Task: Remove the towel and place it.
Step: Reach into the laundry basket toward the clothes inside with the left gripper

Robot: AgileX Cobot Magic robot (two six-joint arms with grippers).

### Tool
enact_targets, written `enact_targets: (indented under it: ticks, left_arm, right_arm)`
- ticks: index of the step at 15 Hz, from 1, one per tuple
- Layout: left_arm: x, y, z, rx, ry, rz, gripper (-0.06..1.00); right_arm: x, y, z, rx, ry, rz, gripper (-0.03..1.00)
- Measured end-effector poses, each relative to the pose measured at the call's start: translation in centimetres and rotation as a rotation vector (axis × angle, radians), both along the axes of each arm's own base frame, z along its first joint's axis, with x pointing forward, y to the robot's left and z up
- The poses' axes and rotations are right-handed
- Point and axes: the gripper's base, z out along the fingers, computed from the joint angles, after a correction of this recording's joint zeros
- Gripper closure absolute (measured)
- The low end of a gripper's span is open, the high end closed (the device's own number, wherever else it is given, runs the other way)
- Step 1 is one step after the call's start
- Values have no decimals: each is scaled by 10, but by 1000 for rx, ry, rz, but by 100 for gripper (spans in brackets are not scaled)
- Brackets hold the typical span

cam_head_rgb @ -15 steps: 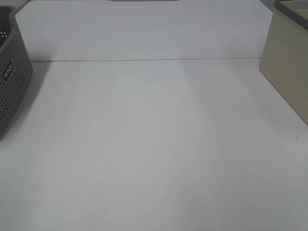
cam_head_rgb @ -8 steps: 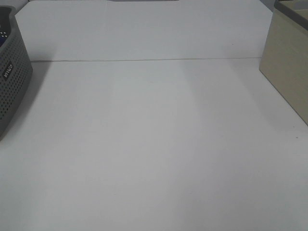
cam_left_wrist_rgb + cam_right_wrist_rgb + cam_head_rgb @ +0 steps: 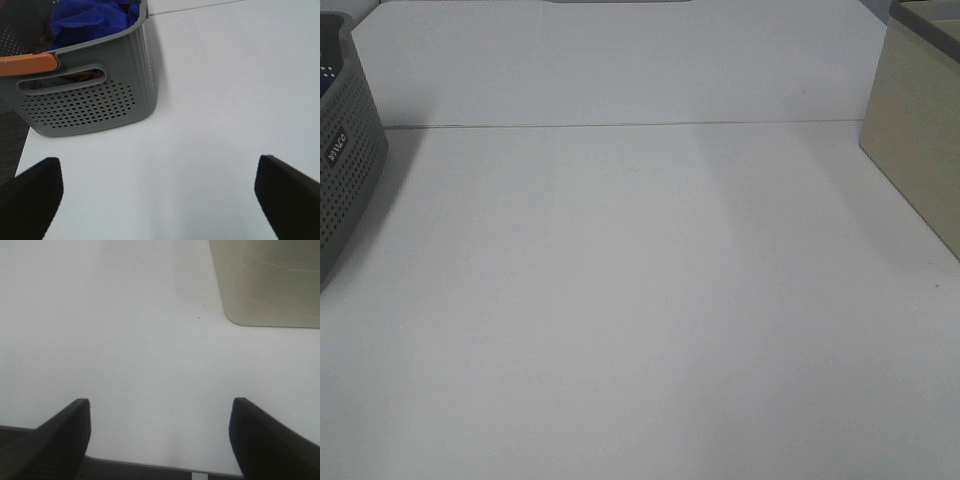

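Note:
The royal-blue towel (image 3: 92,17) lies bunched inside a grey perforated basket (image 3: 85,105) with an orange handle (image 3: 27,65), seen in the left wrist view. In the exterior high view only the basket's edge (image 3: 345,170) shows at the far left, with a sliver of blue inside. My left gripper (image 3: 160,200) is open and empty over the white table, a short way from the basket's near wall. My right gripper (image 3: 160,437) is open and empty above the table's front edge. Neither gripper shows in the exterior high view.
A beige box (image 3: 920,140) stands at the right edge of the white table (image 3: 640,300); it also shows in the right wrist view (image 3: 270,280). A seam (image 3: 620,125) runs across the table's far part. Dark floor shows beyond the table's edge (image 3: 125,467).

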Motion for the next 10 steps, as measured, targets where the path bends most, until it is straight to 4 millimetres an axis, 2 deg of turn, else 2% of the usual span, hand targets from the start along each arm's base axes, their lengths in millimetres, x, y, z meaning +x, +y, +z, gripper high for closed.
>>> enact_targets:
  ticks: [10]
  left_arm:
    - [0, 0, 0, 5, 0, 0, -5]
  right_arm:
    - [0, 0, 0, 0, 0, 0, 21]
